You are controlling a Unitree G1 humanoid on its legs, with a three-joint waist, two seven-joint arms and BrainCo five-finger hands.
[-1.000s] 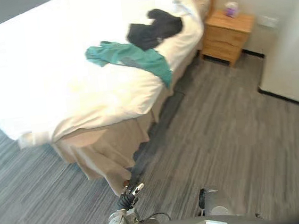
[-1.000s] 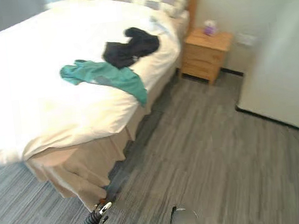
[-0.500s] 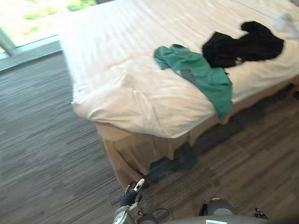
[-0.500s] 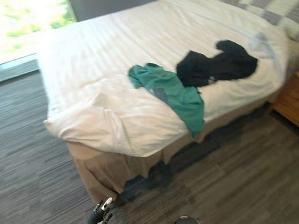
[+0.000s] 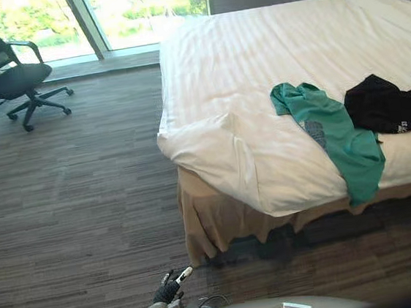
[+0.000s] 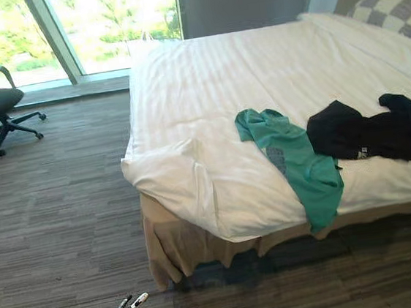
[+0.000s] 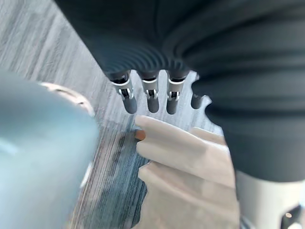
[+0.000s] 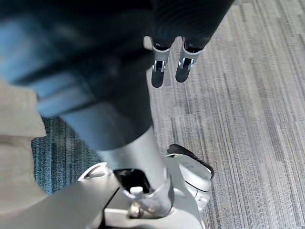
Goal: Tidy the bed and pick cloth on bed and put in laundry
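Seen from my head, the green cloth [image 5: 330, 132] and black cloth [image 5: 389, 105] are lying just beside each other on the bed [image 5: 254, 53], while my left hand [image 5: 169, 286] is hanging low near its corner. At my left wrist, my fingers [image 7: 150, 98] are hanging straight and empty above the floor [image 7: 52, 52]. At my right wrist, my right hand [image 8: 158, 71] is hanging likewise, straight and holding nothing.

- The white-sheeted bed [image 6: 206, 88] takes the right side, with one corner near the middle, on the grey striped carpet floor [image 6: 50, 214].
- A green cotton t-shirt [image 6: 294, 156] lies on the bed's near edge and hangs over it.
- A black crumpled garment [image 6: 369, 133] lies just right of it.
- A checked fabric pillow [image 6: 392, 9] is far right, and a black mesh office chair [image 5: 6, 72] far left.
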